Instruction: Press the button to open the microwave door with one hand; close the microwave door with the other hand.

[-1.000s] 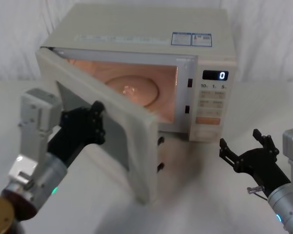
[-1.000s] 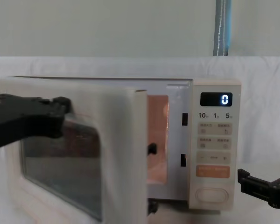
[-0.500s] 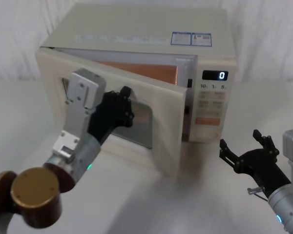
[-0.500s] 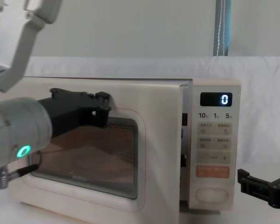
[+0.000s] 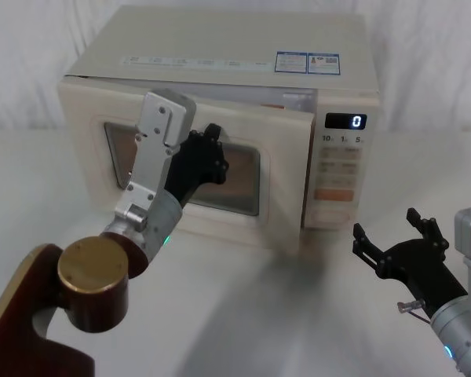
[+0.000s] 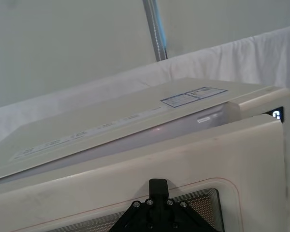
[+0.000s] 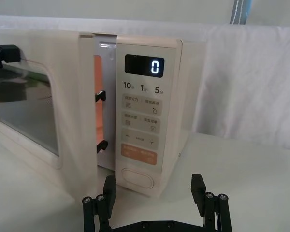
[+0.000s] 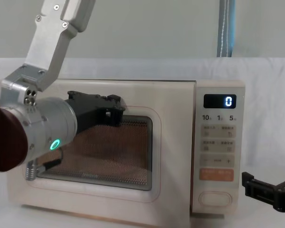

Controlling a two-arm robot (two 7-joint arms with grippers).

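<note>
Microwave door nearer shut than before, left gripper against it.

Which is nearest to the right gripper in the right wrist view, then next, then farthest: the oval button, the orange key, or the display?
From the right gripper:
1. Button, lowest on the microwave's panel, just ahead.
2. Orange key, directly above it.
3. Display, at the panel's top.
</note>
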